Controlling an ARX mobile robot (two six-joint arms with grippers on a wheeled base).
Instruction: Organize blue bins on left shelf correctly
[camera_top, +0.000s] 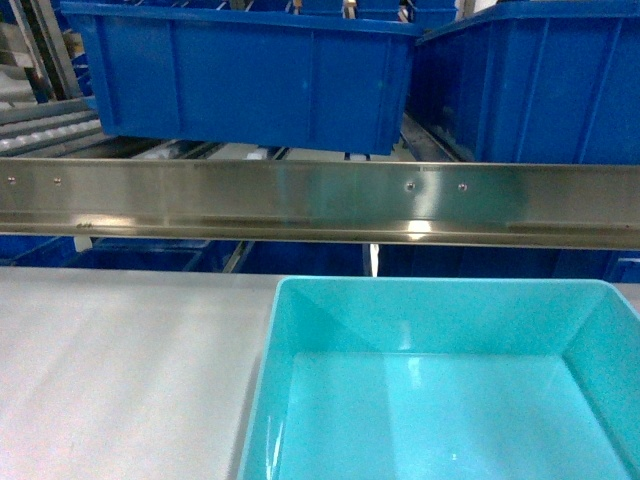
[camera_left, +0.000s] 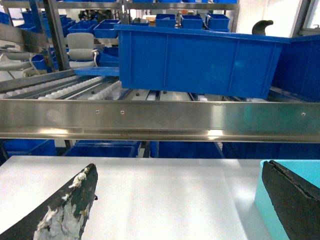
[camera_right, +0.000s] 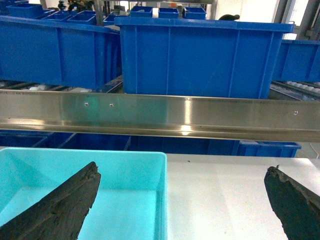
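Turquoise bin (camera_top: 440, 390) sits on the white table (camera_top: 120, 370), below the steel shelf rail (camera_top: 320, 200). Left gripper (camera_left: 180, 210) and right gripper (camera_right: 182, 210) both level, jaws spread, grasping nothing. The right gripper's left finger (camera_right: 60, 210) hangs over the bin's interior.

Turquoise tubs: I am counting one (camera_top: 440, 390) on the white table (camera_top: 120, 370).
Dark blue crates on the rail level: I am seeing two (camera_top: 240, 75) (camera_top: 540, 85) in the head view.
Steel front rails: one (camera_top: 320, 200).
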